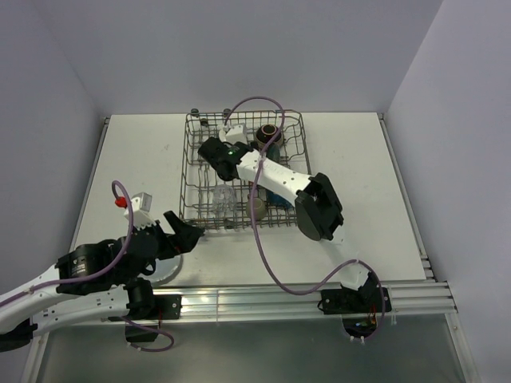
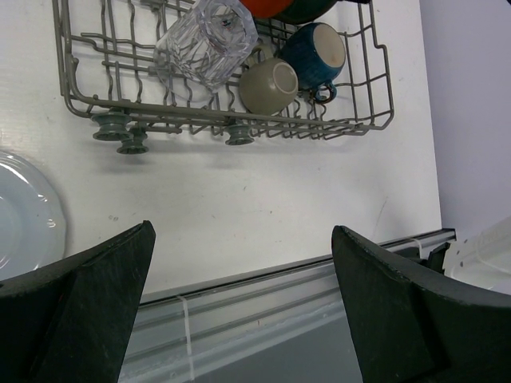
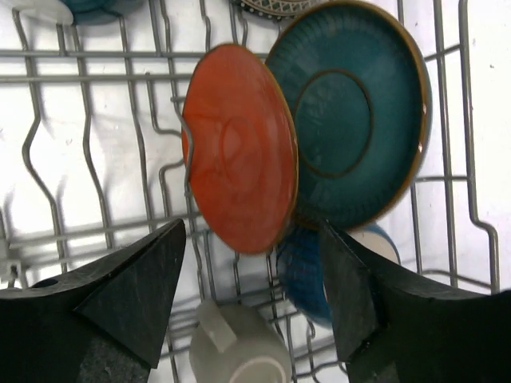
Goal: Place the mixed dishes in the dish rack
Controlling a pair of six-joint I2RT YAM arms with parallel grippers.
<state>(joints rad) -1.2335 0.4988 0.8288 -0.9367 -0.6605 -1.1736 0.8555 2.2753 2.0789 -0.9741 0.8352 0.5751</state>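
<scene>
The grey wire dish rack stands mid-table. In it are a clear glass, a beige cup, a blue mug and a brown bowl. An orange-red plate and a teal plate stand on edge between the tines. My right gripper is open and empty, just above the orange-red plate inside the rack. My left gripper is open and empty, well up over the table near the rack's front left corner. A pale plate lies on the table beside it.
The right arm's forearm and elbow reach across the rack's front right corner. A metal rail runs along the table's near edge. Walls close in the table at the back and both sides.
</scene>
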